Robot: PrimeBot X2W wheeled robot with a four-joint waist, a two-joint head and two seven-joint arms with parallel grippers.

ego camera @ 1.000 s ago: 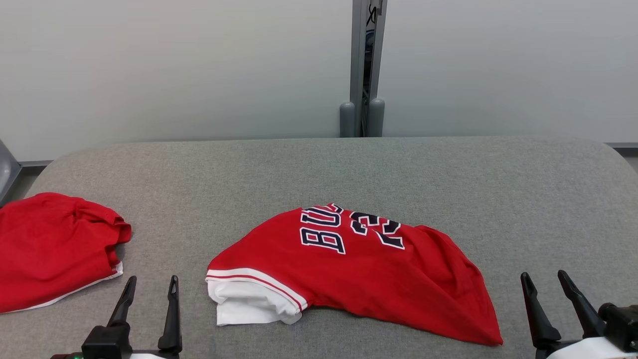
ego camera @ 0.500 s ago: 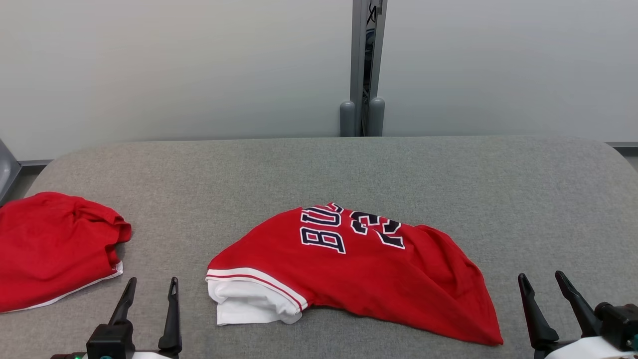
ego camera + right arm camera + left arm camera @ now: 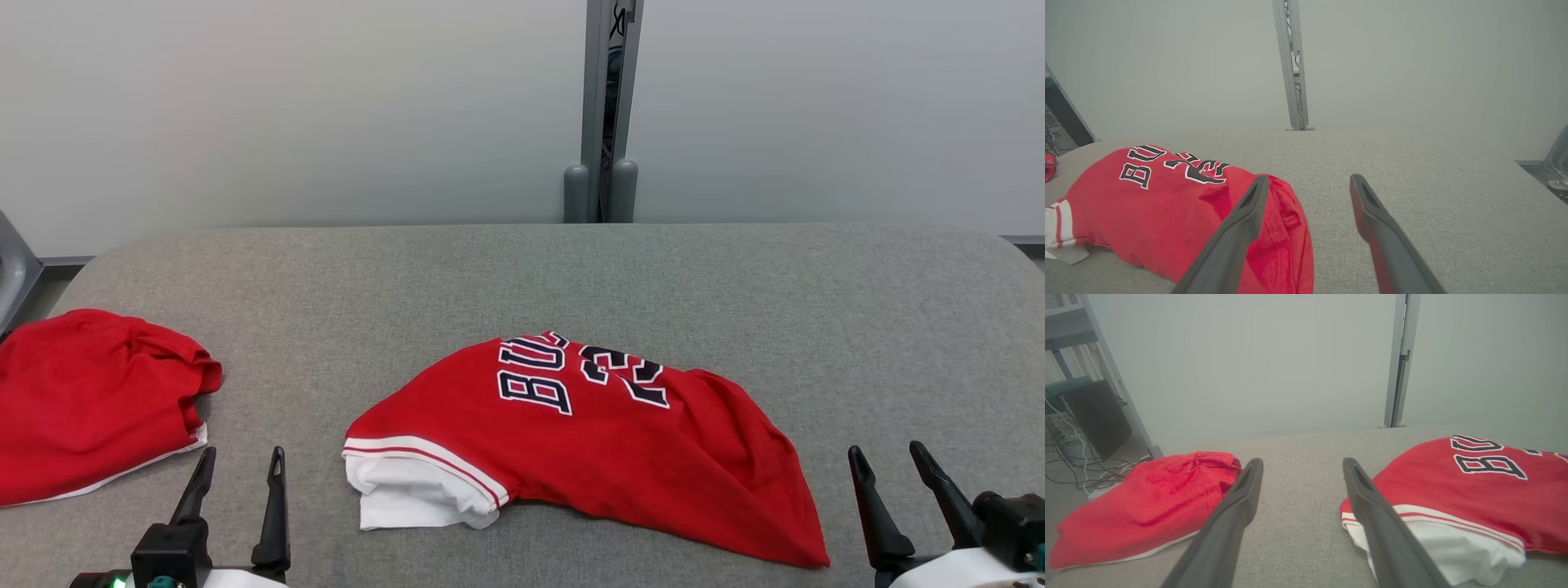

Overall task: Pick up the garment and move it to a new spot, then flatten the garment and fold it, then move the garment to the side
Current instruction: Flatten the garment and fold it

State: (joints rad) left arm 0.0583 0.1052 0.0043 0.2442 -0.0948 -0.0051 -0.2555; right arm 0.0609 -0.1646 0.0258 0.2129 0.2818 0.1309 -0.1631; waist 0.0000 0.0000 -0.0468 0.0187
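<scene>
A red garment (image 3: pixel 588 445) with dark lettering and a white, red-striped end lies crumpled in the middle of the grey table (image 3: pixel 522 278). It also appears as the garment (image 3: pixel 1466 490) in the left wrist view and the garment (image 3: pixel 1180 208) in the right wrist view. My left gripper (image 3: pixel 241 461) stands open near the front edge, left of the garment's white end, with nothing between its fingers. My right gripper (image 3: pixel 886 457) is open at the front right, just beyond the garment's red corner, empty too.
A second red garment (image 3: pixel 90 400) lies bunched at the table's left edge. A grey post (image 3: pixel 608 114) rises behind the table against a pale wall. Bare grey surface stretches across the far half and the right side. Cables and a dark box (image 3: pixel 1098 416) sit left of the table.
The whole head view has shifted slightly, so the camera moved. Both grippers stay open and near the front edge; the garments lie as before.
</scene>
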